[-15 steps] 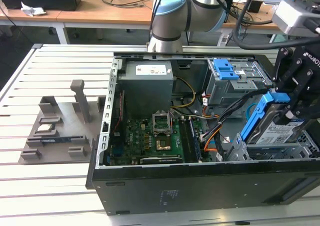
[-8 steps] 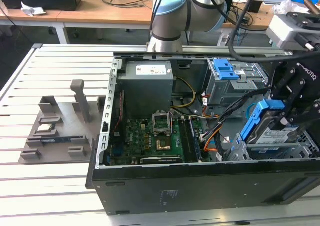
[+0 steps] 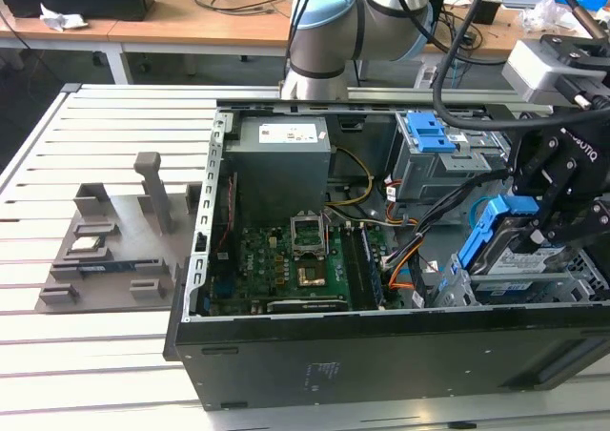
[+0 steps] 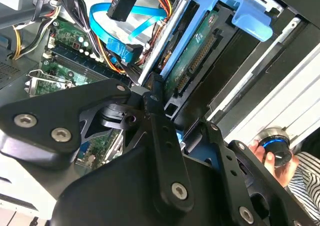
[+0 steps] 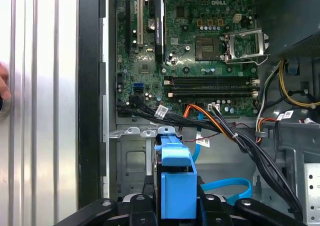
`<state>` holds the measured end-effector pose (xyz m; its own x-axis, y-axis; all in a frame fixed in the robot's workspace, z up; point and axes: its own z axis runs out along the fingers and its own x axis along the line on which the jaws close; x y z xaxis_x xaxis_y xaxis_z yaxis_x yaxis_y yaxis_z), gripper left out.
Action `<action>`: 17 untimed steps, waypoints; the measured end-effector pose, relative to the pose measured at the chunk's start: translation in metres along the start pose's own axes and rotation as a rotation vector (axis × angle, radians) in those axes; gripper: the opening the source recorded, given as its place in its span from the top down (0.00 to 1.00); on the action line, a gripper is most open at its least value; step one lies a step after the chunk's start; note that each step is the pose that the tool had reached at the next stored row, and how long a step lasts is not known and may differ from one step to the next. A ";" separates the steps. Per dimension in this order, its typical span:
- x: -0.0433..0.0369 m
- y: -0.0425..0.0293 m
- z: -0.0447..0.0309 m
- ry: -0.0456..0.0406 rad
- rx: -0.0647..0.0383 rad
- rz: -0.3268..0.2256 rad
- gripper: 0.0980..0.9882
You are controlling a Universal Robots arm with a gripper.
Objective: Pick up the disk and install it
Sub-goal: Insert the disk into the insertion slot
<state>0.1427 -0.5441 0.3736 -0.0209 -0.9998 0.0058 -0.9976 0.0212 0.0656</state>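
The disk [image 3: 510, 250], silver with a blue carrier frame, hangs tilted over the metal drive cage [image 3: 572, 280] at the front corner of the open computer case, on the exterior view's right. My black gripper [image 3: 534, 223] is shut on it from above. In the first wrist view the blue carrier [image 5: 175, 186] sits squeezed between my two fingers [image 5: 137, 206], just short of the cage opening [image 5: 131, 158]. The second wrist view shows the disk [image 4: 197, 46] edge-on, its connector row facing out, beyond one black finger [image 4: 159, 128].
Inside the case lie the motherboard [image 3: 286, 259], a grey power-supply box [image 3: 281, 159], another blue bracket [image 3: 429, 131] and black, orange and blue cables [image 5: 215, 118] near the cage. A grey fixture [image 3: 105, 245] rests on the slatted table. A person's hand [image 4: 272, 156] holds a knob beside the case.
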 end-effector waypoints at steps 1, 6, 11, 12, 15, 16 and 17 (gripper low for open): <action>0.0000 0.0000 0.0000 0.0000 0.000 0.000 0.70; 0.0000 0.0000 0.0001 -0.0001 0.000 0.000 0.61; 0.0000 0.0000 0.0002 0.0000 0.000 0.000 0.84; 0.0000 0.0000 0.0002 0.0000 0.000 0.000 0.91; 0.0000 0.0000 0.0003 0.0000 0.000 0.000 0.99; 0.0000 0.0000 0.0003 0.0000 0.000 0.000 0.99; 0.0000 0.0000 0.0003 0.0000 0.000 0.000 0.99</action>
<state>0.1427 -0.5441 0.3733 -0.0209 -0.9998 0.0058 -0.9976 0.0212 0.0655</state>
